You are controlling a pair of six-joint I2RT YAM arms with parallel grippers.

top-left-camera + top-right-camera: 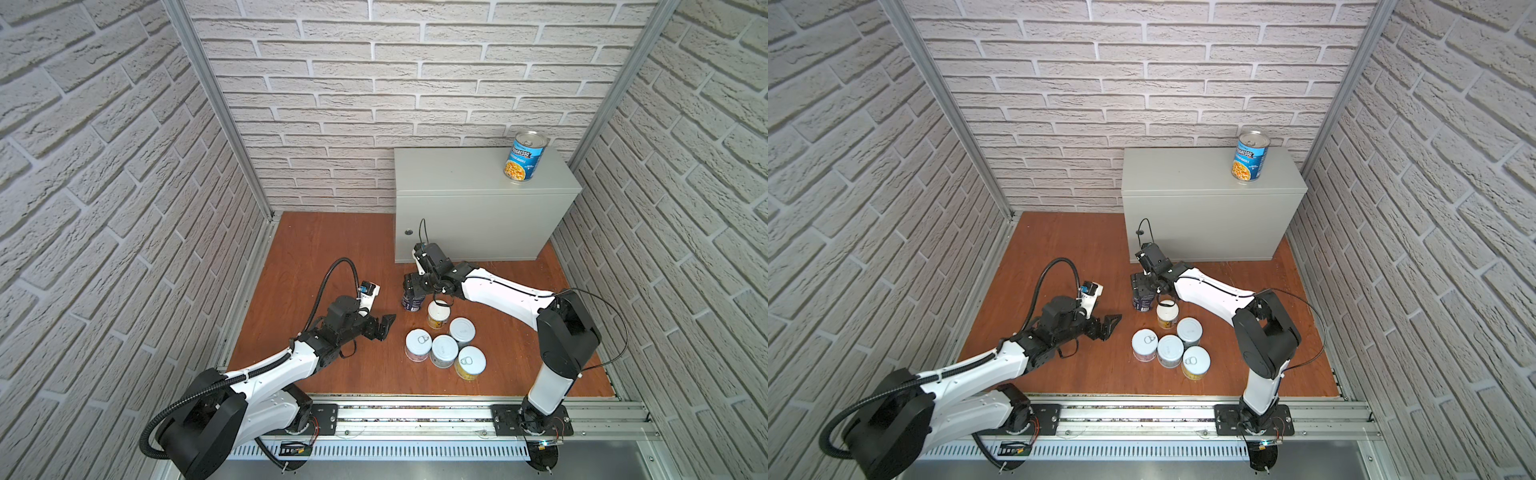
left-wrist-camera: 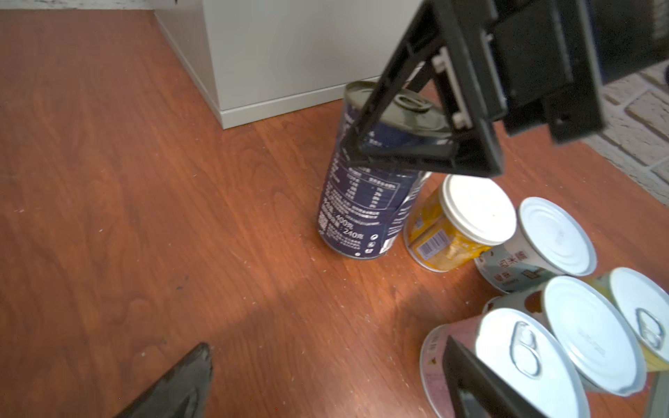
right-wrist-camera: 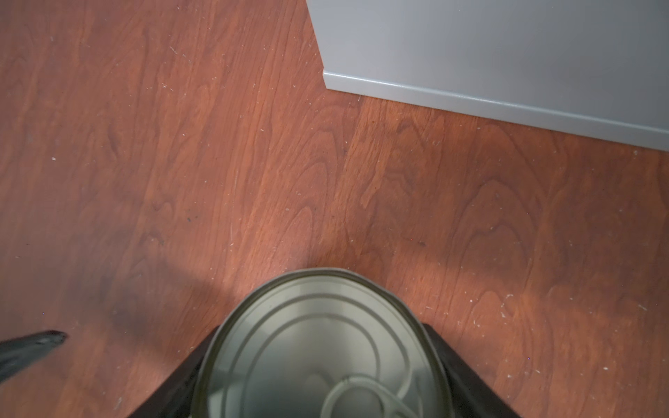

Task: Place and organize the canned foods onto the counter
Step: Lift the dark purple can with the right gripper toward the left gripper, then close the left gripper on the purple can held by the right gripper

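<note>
Nearest the arms' bases, five short cans (image 1: 444, 348) stand clustered upright on the wooden floor (image 1: 332, 257). Just left of them the left gripper (image 1: 384, 326) hangs low, jaws spread wide and holding nothing. Beyond the cluster the right gripper (image 1: 414, 291) pinches the dark navy can (image 2: 362, 206) near its rim (its base rests on the floor), just beside the yellow can (image 2: 449, 224). Farther back stands the grey worktop (image 1: 457, 174), with the blue Progresso can (image 1: 524, 158) upright toward its right front part.
</note>
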